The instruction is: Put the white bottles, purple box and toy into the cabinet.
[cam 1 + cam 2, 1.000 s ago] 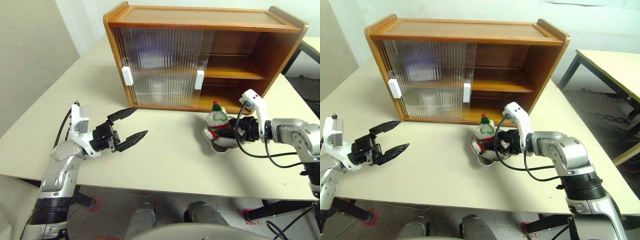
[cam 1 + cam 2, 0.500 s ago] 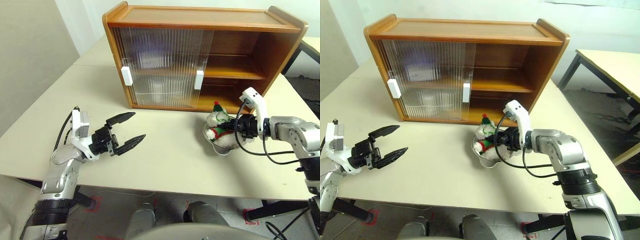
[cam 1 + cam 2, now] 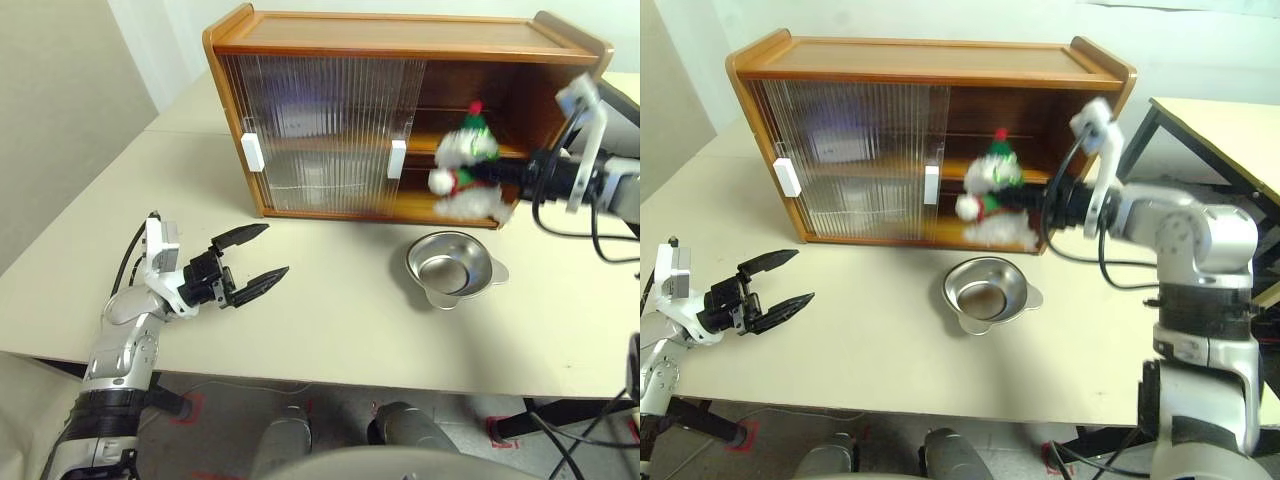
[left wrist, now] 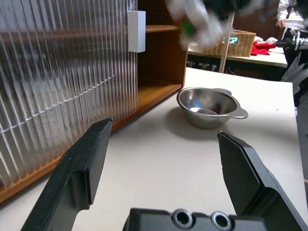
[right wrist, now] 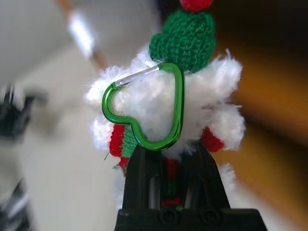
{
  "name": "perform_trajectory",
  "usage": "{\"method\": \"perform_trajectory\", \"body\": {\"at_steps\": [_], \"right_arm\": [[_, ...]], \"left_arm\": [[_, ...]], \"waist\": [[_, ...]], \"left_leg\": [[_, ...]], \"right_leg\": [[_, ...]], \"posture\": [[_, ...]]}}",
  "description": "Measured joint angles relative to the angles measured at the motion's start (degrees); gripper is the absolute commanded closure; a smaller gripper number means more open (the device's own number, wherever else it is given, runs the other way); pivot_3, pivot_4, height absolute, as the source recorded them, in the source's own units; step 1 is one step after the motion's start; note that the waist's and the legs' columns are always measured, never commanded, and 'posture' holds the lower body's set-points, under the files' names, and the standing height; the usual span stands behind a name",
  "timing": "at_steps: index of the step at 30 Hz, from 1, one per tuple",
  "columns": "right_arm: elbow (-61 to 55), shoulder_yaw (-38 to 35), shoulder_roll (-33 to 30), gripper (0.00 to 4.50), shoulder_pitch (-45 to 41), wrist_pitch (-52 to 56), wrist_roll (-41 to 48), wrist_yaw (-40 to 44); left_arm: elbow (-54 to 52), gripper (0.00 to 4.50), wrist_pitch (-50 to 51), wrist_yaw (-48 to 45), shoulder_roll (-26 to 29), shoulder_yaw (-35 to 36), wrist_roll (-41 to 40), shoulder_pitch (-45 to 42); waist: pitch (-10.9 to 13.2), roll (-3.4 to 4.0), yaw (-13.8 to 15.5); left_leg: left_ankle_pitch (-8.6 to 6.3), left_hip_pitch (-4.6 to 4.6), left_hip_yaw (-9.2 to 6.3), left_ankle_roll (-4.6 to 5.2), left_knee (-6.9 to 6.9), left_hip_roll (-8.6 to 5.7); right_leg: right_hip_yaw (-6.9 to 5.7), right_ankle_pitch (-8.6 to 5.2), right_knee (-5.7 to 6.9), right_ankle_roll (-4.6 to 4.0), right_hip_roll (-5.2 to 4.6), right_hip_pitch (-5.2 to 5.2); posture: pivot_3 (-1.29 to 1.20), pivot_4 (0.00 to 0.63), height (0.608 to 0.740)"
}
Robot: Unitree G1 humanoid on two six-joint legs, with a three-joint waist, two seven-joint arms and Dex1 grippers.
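Hanging in mid-air before the cabinet's (image 3: 400,50) open right bay, the toy (image 3: 465,165) is being held by the right hand (image 3: 505,175), pinched shut low on its body. Swinging loosely, it is risking catching the shelf edge or slipping out. A second ago it was sitting in the steel dish (image 3: 447,268) on the desk (image 3: 330,330). The left hand (image 3: 262,258) is hovering, spread wide and empty.

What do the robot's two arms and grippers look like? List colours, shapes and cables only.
Both arms are silver-grey metal with black ribbed joint bands. The left gripper has two black, tapering, pointed fingers on a black base, with a white block on the wrist and a black cable. The right gripper has black fingers too; a white block and looping black cables sit at its wrist.
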Motion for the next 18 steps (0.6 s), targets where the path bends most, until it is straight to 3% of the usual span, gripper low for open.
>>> {"method": "perform_trajectory", "body": {"at_steps": [4, 6, 18], "right_arm": [[4.9, -0.1, 3.1, 4.31, -1.5, -7.3, -3.2, -3.7], [7.3, 0.1, 3.9, 4.31, -2.0, -10.5, -4.9, -4.9], [21.0, 1.6, 10.7, 4.32, -8.9, -31.4, -13.8, -11.3]], "left_arm": [[0.2, 0.00, -0.3, -0.1, 0.0, 0.0, 0.4, 0.1], [0.2, 0.00, -0.4, 0.0, 0.0, 0.0, 0.4, 0.1], [0.8, 0.00, -1.3, -0.3, 0.1, 0.2, 0.4, -0.2]], "waist": [[0.0, 0.08, 0.1], [-0.1, 0.20, 0.2], [-0.1, 0.43, 0.1]], "left_leg": [[-0.07, -0.17, -0.14, 0.11, -0.04, 0.14], [-0.06, -0.37, -0.17, 0.13, -0.04, 0.22], [0.05, -0.35, -0.15, 0.37, 0.00, 0.62]], "right_leg": [[0.01, 0.20, 0.03, -0.50, 0.08, -0.19], [-0.01, 0.54, 0.12, 0.04, 0.13, -0.33], [0.01, 0.56, 0.13, 0.03, 0.36, -0.41]], "posture": [[-0.16, 0.000, 0.740], [-0.16, 0.000, 0.740], [-0.15, 0.000, 0.740]]}}
